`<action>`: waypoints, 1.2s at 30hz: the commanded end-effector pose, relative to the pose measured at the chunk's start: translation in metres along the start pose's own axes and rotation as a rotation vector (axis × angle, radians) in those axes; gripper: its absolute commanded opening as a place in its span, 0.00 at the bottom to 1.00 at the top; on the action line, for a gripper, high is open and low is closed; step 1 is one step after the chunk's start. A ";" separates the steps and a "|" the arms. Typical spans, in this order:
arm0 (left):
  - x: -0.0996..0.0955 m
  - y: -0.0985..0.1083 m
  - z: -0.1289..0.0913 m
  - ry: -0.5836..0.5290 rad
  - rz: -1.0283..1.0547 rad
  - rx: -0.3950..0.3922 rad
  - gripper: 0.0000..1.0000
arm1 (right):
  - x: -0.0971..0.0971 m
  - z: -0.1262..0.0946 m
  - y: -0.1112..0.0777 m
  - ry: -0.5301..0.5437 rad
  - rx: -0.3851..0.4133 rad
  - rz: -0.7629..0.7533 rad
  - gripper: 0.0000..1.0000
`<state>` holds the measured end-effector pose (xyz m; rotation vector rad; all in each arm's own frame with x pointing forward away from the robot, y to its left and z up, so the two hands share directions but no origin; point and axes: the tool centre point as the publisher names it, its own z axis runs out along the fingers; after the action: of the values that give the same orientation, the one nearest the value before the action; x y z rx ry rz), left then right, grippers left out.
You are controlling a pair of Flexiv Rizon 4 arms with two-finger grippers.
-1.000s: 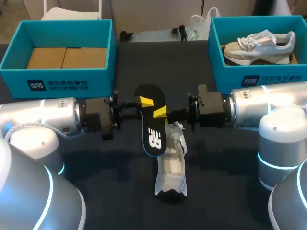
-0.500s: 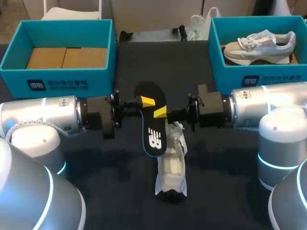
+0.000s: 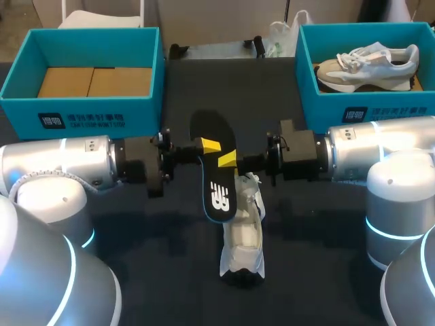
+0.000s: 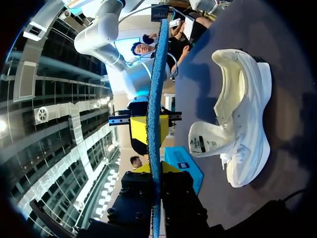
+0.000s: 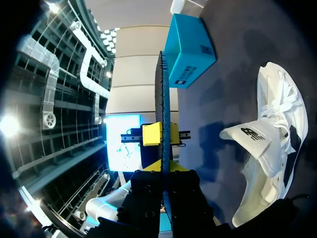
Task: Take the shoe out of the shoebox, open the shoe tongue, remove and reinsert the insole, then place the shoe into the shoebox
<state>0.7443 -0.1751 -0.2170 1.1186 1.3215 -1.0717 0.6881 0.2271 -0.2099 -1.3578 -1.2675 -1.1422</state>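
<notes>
Black insole (image 3: 219, 193) is gripped by left hand (image 3: 206, 145) and right hand (image 3: 227, 159) from opposite sides, over white shoe (image 3: 243, 238) on table (image 3: 136, 258); tongue (image 5: 253, 135) seemingly open.

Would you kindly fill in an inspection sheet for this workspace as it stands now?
Surface: dark table, bare around the work.
Job's things: black insole held above the table, partly over the white shoe, which lies on the table with its tongue folded open; left shoebox holds no shoe; right shoebox holds a second shoe.
Clutter: nothing seen.
Grippers: left gripper and right gripper are both shut on the insole, from opposite edges.
Cables: a pale cable runs along the left arm.
Surroundings: nothing seen reaching over the table.
</notes>
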 end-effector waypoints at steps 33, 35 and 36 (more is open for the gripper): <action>0.031 -0.069 -0.029 0.441 -0.187 0.054 0.00 | 0.012 -0.102 -0.008 -0.424 0.316 -0.742 1.00; 0.031 -0.069 -0.029 0.441 -0.187 0.054 0.00 | 0.012 -0.102 -0.008 -0.424 0.316 -0.742 1.00; 0.031 -0.069 -0.029 0.441 -0.187 0.054 0.00 | 0.012 -0.102 -0.008 -0.424 0.316 -0.742 1.00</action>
<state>0.6789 -0.1465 -0.2521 1.3222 1.6732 -1.1636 0.6786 0.1401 -0.1931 -1.0143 -2.0450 -1.1950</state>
